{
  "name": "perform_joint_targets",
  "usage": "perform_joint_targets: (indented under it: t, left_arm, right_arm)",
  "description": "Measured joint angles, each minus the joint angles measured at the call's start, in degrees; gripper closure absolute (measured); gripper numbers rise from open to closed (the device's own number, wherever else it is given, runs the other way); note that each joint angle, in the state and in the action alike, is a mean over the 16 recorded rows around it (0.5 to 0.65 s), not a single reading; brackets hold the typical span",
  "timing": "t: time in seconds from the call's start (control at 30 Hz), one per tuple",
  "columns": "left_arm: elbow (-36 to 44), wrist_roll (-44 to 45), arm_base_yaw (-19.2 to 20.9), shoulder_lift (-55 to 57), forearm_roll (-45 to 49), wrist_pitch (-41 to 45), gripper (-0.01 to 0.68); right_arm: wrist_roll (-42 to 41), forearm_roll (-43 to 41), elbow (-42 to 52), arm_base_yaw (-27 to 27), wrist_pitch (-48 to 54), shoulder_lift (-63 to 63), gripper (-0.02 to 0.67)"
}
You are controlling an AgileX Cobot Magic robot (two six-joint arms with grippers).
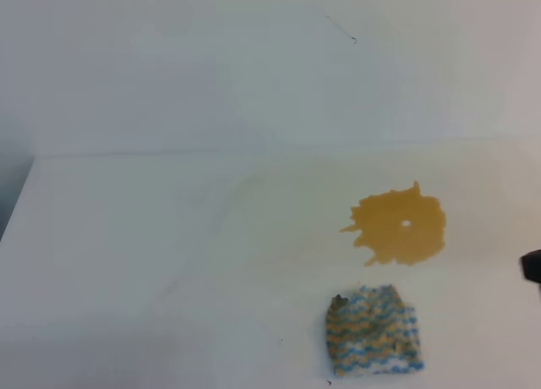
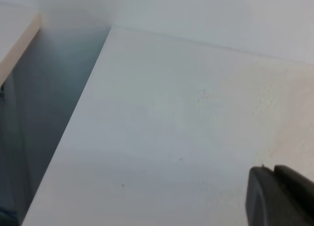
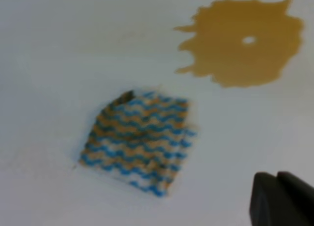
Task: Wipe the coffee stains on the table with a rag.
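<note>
The rag (image 1: 373,331) is lying flat on the table (image 1: 152,254), low and right of centre in the overhead view, with nothing gripping it. Just above it and a touch to the right sits the coffee stain (image 1: 399,227), an amber blotch with spiky edges, close to the rag but not touching. At the far right edge a dark bit of the right gripper (image 1: 532,266) pokes in, fingers together. The left gripper (image 2: 279,196) only shows a dark corner, so can't tell.

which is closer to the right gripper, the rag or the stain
The rag: in the right wrist view it lies nearer the right gripper than the stain, which sits farther up the table.
</note>
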Motion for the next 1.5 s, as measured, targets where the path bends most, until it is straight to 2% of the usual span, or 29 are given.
perform_joint_targets:
  t: [0.17, 0.37, 0.6, 0.73, 0.9, 1.3, 1.4, 1.5]
  left_arm:
    - [0.0, 0.0, 0.0, 0.0, 0.0, 0.0, 0.672]
    - [0.3, 0.0, 0.0, 0.0, 0.0, 0.0, 0.672]
    - [0.5, 0.0, 0.0, 0.1, 0.0, -0.1, 0.672]
    - [0.8, 0.0, 0.0, 0.0, 0.0, -0.1, 0.672]
    - [0.8, 0.0, 0.0, -0.1, 0.0, -0.1, 0.672]
    - [0.8, 0.0, 0.0, 0.0, 0.0, -0.1, 0.672]
    - [0.8, 0.0, 0.0, 0.0, 0.0, -0.1, 0.672]
    - [0.6, 0.0, 0.0, 0.1, 0.0, 0.0, 0.672]
  right_arm:
    - [-4.1, 0.4, -3.6, 9.4, -2.2, 12.0, 0.609]
    - [-3.5, -3.6, -9.6, 18.4, -2.8, 25.3, 0.459]
    - [-2.1, -7.3, -17.1, 21.7, -0.3, 37.9, 0.283]
    - [-1.3, -9.4, -20.1, 21.8, 1.2, 42.9, 0.235]
    - [-1.2, -12.5, -21.9, 21.8, 1.9, 46.8, 0.300]
    - [1.1, -17.0, -22.6, 21.8, 3.7, 48.2, 0.601]
    - [3.3, -18.7, -22.9, 21.8, 3.6, 47.0, 0.642]
    - [6.6, -22.1, -23.8, 21.5, 3.7, 45.4, 0.648]
